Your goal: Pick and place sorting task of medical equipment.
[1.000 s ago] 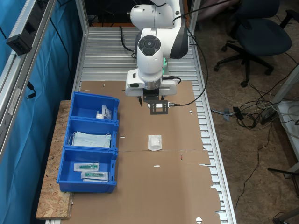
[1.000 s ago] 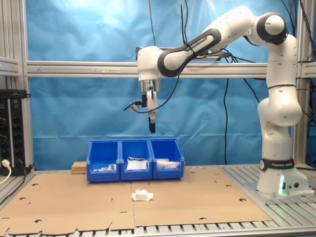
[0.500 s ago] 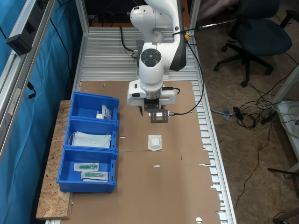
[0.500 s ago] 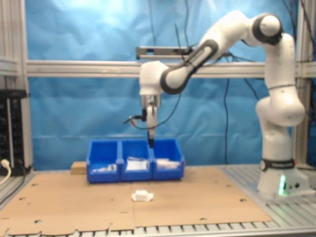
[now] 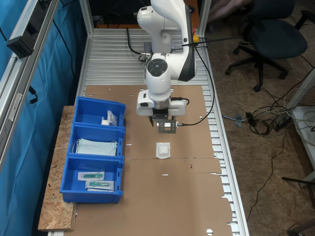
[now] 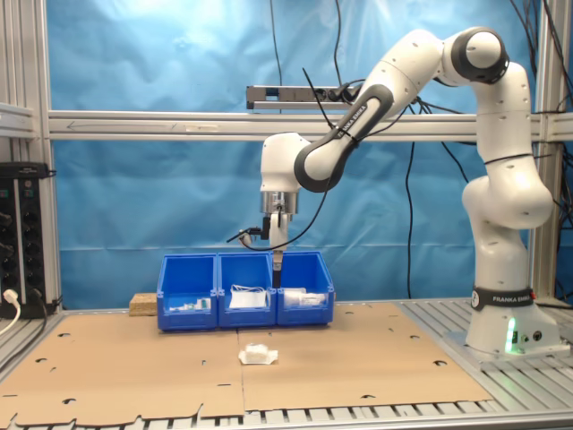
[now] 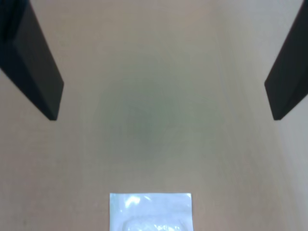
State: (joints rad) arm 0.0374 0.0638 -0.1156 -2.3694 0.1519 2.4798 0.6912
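Overhead, the gripper [image 7: 161,103] hangs wide apart above the cardboard, near the white packet [image 7: 150,212]

The white arm [image 6: 403,81] arches over from its base and bends down at the wrist. Its gripper [image 7: 161,103] points straight down, the two dark fingers [image 7: 36,72] spread wide apart with nothing between them.

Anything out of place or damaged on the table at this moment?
One white packet lies alone on the cardboard sheet, outside the blue bins that hold the other supplies. The open gripper hangs above, empty. Nothing looks spilled or damaged.
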